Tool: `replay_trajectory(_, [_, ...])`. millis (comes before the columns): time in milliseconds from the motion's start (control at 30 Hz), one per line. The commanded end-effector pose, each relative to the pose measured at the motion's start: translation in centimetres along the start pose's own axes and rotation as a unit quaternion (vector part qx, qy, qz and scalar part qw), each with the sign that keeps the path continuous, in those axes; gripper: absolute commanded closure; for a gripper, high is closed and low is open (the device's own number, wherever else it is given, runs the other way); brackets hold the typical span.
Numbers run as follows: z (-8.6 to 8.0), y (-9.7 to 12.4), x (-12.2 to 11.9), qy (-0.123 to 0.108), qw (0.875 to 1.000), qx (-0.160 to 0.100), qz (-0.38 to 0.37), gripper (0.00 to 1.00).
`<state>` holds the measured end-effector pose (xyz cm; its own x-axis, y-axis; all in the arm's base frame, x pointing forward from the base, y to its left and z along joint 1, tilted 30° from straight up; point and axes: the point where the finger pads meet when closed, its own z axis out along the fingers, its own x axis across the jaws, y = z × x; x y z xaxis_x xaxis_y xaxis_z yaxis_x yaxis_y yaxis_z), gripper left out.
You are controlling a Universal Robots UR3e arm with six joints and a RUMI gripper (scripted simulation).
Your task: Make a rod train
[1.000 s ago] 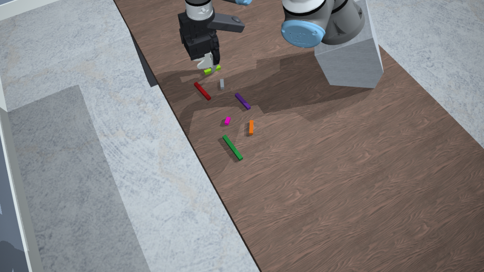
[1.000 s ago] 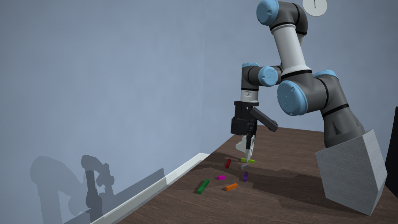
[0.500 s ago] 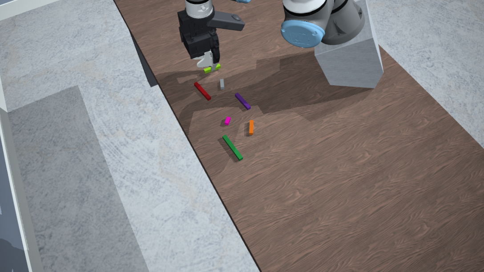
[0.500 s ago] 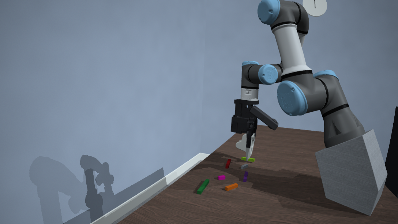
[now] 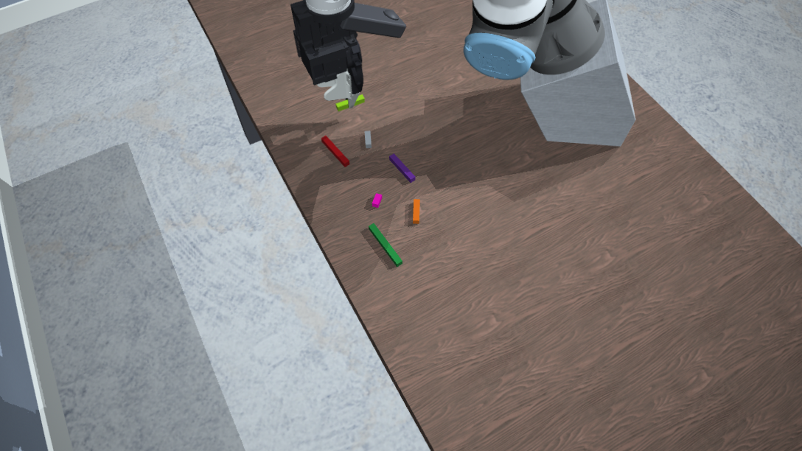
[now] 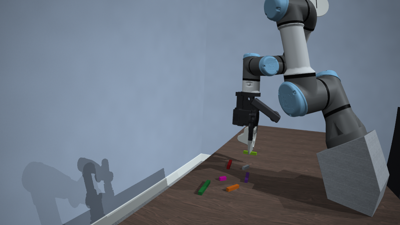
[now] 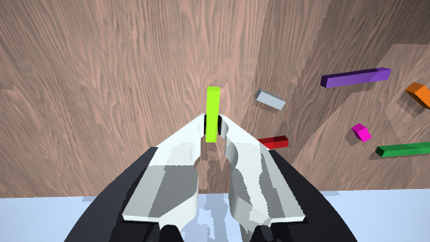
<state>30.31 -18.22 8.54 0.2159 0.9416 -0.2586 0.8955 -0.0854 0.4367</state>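
My gripper (image 5: pixel 349 96) is shut on the lime rod (image 5: pixel 346 102) and holds it level above the table, at the far end of the rod group; it also shows in the wrist view (image 7: pixel 212 114) and in the exterior view (image 6: pixel 249 152). The grey rod (image 5: pixel 368 138) and the red rod (image 5: pixel 335 150) lie just in front of it. The purple rod (image 5: pixel 402 166) lies to the right of them. The magenta rod (image 5: pixel 377 200) and the orange rod (image 5: pixel 416 211) lie nearer. The green rod (image 5: pixel 384 244) lies nearest, by the table's left edge.
The arm's grey base block (image 5: pixel 580 95) stands at the back right. The table's left edge (image 5: pixel 314 235) runs close past the red and green rods. A wall (image 6: pixel 111 84) stands beyond that edge.
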Motion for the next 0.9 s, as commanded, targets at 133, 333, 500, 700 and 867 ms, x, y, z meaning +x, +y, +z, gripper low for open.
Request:
replay_trajectory(133, [-2.6,0.0,-0.1,0.002,1.0,-0.001,0.0,1.0])
replay_trajectory(333, [-4.3,0.0,-0.1,0.002,1.0,-0.001,0.0,1.0])
replay_trajectory(500, [-5.1,0.0,-0.1,0.002,1.0,-0.001,0.0,1.0])
replay_trajectory(700, [-6.1,0.0,-0.1,0.002,1.0,-0.001,0.0,1.0])
replay_trajectory(867, [-6.5,0.0,-0.1,0.002,1.0,-0.001,0.0,1.0])
